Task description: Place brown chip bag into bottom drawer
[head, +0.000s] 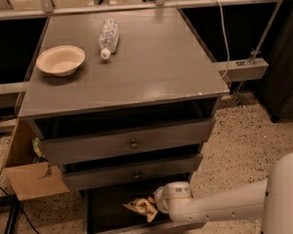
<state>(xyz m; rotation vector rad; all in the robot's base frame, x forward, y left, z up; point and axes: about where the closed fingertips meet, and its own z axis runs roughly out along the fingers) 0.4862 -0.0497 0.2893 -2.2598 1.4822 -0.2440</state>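
The brown chip bag [139,208], cream-yellow with brown lettering, hangs inside the open bottom drawer [105,204], right of its middle. My gripper [152,206] reaches into that drawer from the right on a white arm and is shut on the bag's right end. The drawer is a dark box pulled out below the two knobbed drawers, and its grey front edge shows at the bottom of the view.
On the grey cabinet top lie a cream bowl [61,59] at the left and a clear plastic bottle [108,37] on its side. The two upper drawers [132,143] are slightly open. A cardboard box [31,179] stands left of the cabinet.
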